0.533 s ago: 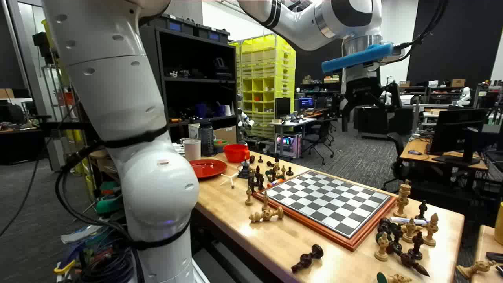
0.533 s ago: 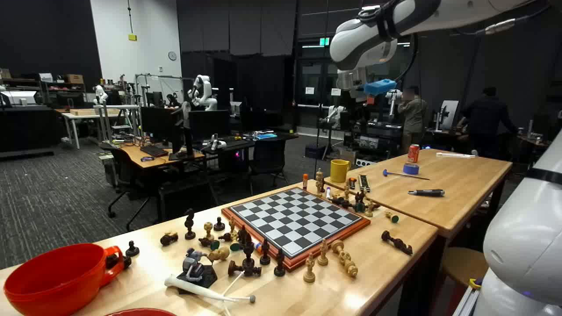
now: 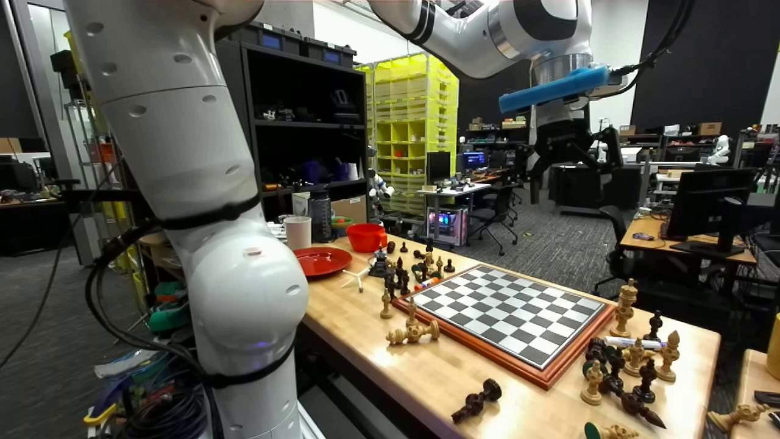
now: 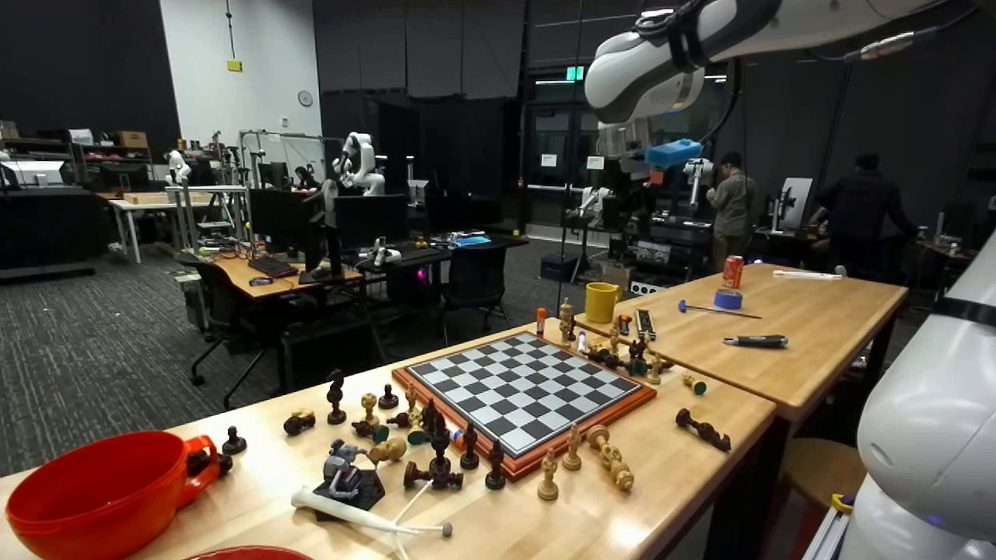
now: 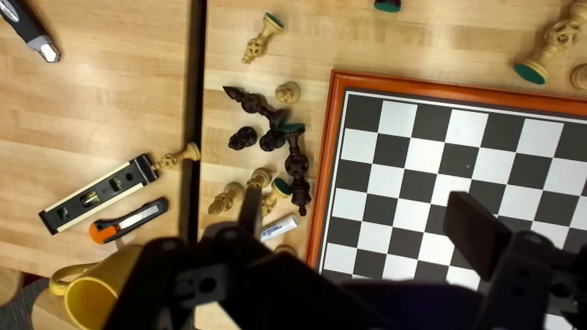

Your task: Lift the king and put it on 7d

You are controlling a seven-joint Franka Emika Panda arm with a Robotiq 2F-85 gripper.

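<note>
Well above the wooden table [image 3: 426, 369], my gripper [image 5: 355, 211] hangs pointing down, jaws spread wide; I count the clock from midway between my fingertips, 12 being the top of the wrist view. Leftmost, on the neighbouring table [image 5: 110, 105], a black-and-grey tool [image 5: 27, 30] lies at 10 o'clock, cut off by the frame; a yellow mug [image 5: 110, 270] stands at 8, partly hidden by me; a spirit level [image 5: 98, 195] and an orange-and-black cutter [image 5: 130, 221] lie at 9. Past the dark gap [image 5: 197, 68] between the tables, 2 pale chess pieces [image 5: 224, 200] stand at 9 o'clock, a pointed dark piece [image 5: 251, 103] lies between 10 and 11, and a white marker [image 5: 282, 227] between 8 and 9. At 10 o'clock, just beside the rim of the chessboard [image 5: 431, 153], what looks like the king [image 5: 297, 167] lies on its side, green base toward 12, tip toward 6; with more than 1 tall dark piece lying about, I cannot be sure. Farther right, at 12, the end of another dark piece [image 5: 387, 4] shows at the top edge; at 3 o'clock 1 of my fingers [image 5: 477, 236] covers some squares; between 1 and 2, a pale openwork piece [image 5: 562, 34] lies on its side.
</note>
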